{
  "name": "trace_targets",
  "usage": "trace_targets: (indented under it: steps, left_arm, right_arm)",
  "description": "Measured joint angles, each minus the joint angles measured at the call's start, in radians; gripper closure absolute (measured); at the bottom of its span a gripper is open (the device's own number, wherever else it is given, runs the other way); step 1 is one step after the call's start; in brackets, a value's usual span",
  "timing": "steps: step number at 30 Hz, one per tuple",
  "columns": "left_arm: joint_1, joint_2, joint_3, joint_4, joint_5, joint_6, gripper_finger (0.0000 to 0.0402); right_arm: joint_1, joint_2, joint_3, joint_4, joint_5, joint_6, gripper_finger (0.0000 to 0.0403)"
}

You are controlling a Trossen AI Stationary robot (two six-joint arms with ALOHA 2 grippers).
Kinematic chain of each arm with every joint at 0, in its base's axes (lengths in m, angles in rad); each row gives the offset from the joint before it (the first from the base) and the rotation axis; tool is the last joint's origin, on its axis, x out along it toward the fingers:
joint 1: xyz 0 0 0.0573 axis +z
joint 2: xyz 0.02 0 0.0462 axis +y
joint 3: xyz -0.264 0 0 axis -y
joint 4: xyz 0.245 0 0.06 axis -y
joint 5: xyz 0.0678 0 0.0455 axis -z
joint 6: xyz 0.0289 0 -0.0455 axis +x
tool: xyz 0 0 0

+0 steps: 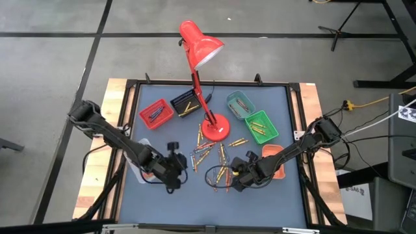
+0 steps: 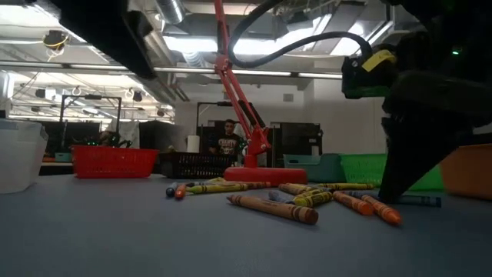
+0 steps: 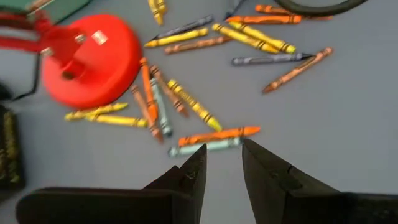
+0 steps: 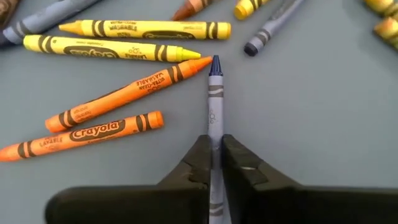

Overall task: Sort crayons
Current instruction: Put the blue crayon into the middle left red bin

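Many crayons point(image 1: 209, 153) lie scattered on the grey mat in front of the red lamp base point(image 1: 214, 127). My right gripper point(image 4: 214, 155) stands among them at the near right point(image 1: 235, 177), shut on a blue-grey crayon point(image 4: 215, 102). My left gripper point(image 3: 222, 158) hovers open near the pile's left edge point(image 1: 175, 166). Just past its fingertips lie an orange crayon point(image 3: 217, 134) and a pale blue-grey one point(image 3: 205, 147); it touches neither. My right gripper pinches the blue-grey crayon's wrapped barrel point(image 4: 215, 127) between its two fingers, one on each long side. The fingers slant steeply down from the near right. The crayon's tip point(image 4: 215, 65) points away past the fingertips. It lies level with the crayons on the mat.
Small trays stand at the back: red point(image 1: 156, 114), black point(image 1: 185, 104), teal point(image 1: 240, 104), green point(image 1: 261, 127). An orange tray point(image 1: 278, 162) sits under the right arm. The red desk lamp point(image 1: 201, 45) rises at the centre. A black cord loop point(image 1: 214, 175) lies by the right gripper.
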Motion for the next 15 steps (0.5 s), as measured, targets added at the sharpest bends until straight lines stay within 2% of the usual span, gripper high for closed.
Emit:
trace_targets:
  steps: [8,15]
  left_arm:
    - [0.03,0.119,0.0,0.221,0.002,0.146,0.0314]
    - [0.083,0.142,0.0,0.369,0.02,0.27,0.0314]
  right_arm:
    - [-0.001,0.002,0.071,0.005,0.037,-0.207,0.0389]
    - [-0.002,0.002,0.157,0.008,0.141,-0.462,0.039]
